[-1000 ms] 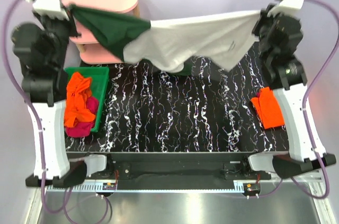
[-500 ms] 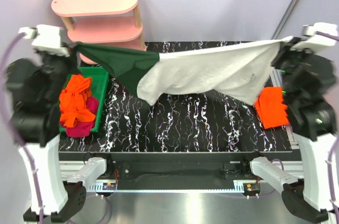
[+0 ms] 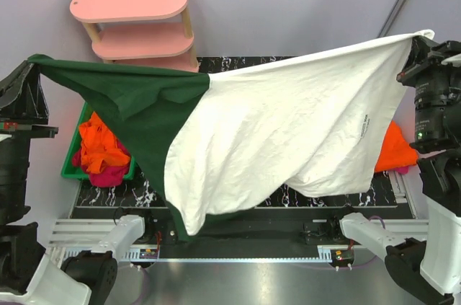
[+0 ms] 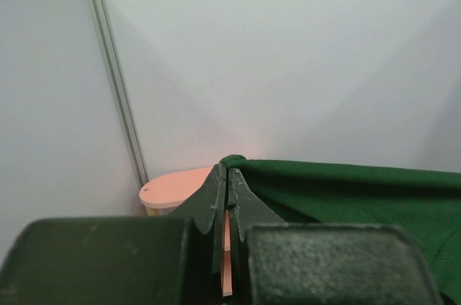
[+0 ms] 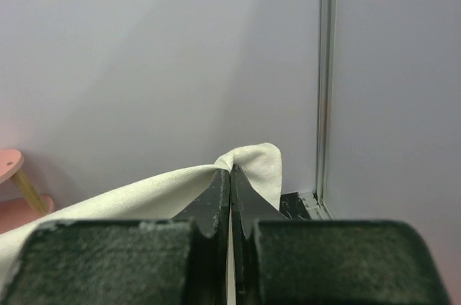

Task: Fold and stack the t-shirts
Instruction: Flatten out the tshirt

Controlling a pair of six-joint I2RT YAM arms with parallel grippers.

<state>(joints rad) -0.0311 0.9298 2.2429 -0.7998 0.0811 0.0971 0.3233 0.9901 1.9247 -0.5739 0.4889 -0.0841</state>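
Moved since the earlier frame: both arms are raised higher and closer to the top camera. The white shirt [image 3: 288, 125], which sagged in a narrow band between them, is now spread wide and hides most of the counter [image 3: 245, 63].

White shirt: white body, dark green sleeve on its left side, small dark print near its right edge. It is held in the air, stretched between the two tools. In the top view its lower edge hangs down past the near edge of the counter. Whether it touches the counter cannot be told.

Left tool [image 3: 32, 67]: clenched on the green tip of the shirt. In the left wrist view the fingers [image 4: 212, 200] are pressed together and green cloth runs off to the right.

Right tool [image 3: 414, 52]: clenched on the white corner. In the right wrist view the fingers [image 5: 216, 193] are pinched on a small fold of white cloth.

Bin [image 3: 68, 171]: green, at the left end of the counter, partly under the green sleeve.

Bin orange shirt [image 3: 101, 148]: crumpled, lying on top in the bin.

Magenta shirt [image 3: 108, 175]: in the bin, under the orange one at the near side.

Right orange shirt [image 3: 397, 150]: on the right end of the counter, partly hidden behind the white shirt.

Shelf [image 3: 130, 2]: pink, three tiers showing, the lowest only in part, beyond the far left corner of the counter.
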